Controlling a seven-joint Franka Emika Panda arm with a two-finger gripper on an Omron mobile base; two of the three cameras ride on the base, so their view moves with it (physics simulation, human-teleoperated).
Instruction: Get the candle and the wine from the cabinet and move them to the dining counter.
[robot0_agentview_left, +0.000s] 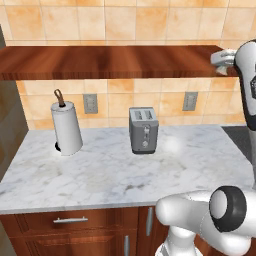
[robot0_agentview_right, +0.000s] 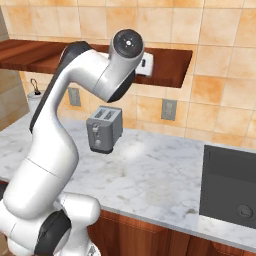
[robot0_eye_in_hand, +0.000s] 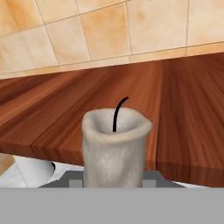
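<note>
Up at the cabinet (robot0_eye_in_hand: 183, 113), the tool (robot0_eye_in_hand: 113, 181) sits clamped on the candle (robot0_eye_in_hand: 113, 148), its black wick curling upward

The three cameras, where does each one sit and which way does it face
Left base view: behind the arm, on its left, facing the tiled wall over the marble worktop; arm at lower right, toaster centre.
Right base view: behind, on the right, facing the same wall; arm rises from lower left toward the cabinet.
Hand view: on the hand, looking along it across the shelf plank; the candle sits between its tips.
Both base views share the toaster, the paper towel roll and the shelf.
</note>
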